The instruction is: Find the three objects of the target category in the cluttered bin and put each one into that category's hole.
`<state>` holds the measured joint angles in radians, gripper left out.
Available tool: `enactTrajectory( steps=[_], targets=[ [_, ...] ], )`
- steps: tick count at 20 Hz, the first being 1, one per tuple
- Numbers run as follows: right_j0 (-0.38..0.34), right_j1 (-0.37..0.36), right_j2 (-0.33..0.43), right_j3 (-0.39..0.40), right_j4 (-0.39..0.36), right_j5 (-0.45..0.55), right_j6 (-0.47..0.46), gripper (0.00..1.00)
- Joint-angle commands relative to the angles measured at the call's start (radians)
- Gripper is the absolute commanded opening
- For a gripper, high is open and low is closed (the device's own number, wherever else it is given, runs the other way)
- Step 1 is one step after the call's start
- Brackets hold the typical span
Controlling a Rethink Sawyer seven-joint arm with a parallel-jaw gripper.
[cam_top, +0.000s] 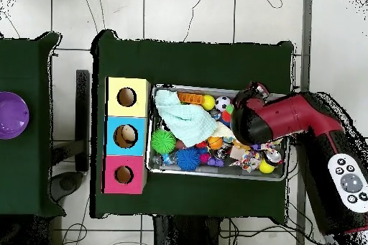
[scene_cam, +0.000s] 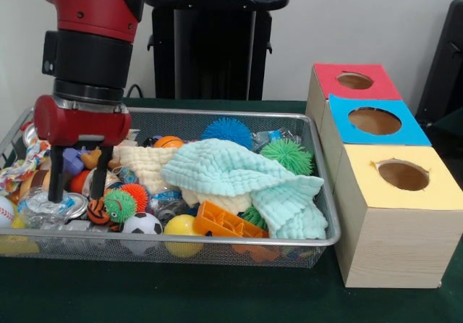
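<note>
My gripper (scene_cam: 77, 182) hangs open over the left part of the wire bin (scene_cam: 217, 113). Its two black fingers (scene_cam: 56, 178) reach down among small toys, with a purple piece and an orange piece behind the gap. Around it lie a green and orange fuzzy ball (scene_cam: 119, 203), a tiger-striped ball (scene_cam: 98, 212), a soccer ball (scene_cam: 142, 224) and a yellow ball (scene_cam: 181, 227). A mint cloth (scene_cam: 239, 174) and a cream cloth (scene_cam: 148, 165) cover the bin's middle. From above, the red arm (cam_top: 287, 120) hides the gripper over the bin (cam_top: 208, 176).
Three wooden boxes stand right of the bin, with holes in a red top (scene_cam: 354, 81), a blue top (scene_cam: 374, 121) and a yellow top (scene_cam: 403, 175). Blue (scene_cam: 226, 131) and green (scene_cam: 287, 155) spiky balls lie at the back. A purple bowl (cam_top: 11, 115) sits on another table.
</note>
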<state>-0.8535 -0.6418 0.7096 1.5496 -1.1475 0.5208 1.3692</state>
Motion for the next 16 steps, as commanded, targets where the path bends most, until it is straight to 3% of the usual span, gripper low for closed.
enactTrajectory(
  steps=[1,7,16],
  targets=[
    [0.027,-0.057,-0.075,0.078,-0.088,-0.064,-0.076,1.00],
    [0.040,-0.071,-0.113,0.105,-0.103,-0.085,-0.053,1.00],
    [0.108,-0.062,-0.257,0.137,-0.189,-0.197,0.124,1.00]
  ],
)
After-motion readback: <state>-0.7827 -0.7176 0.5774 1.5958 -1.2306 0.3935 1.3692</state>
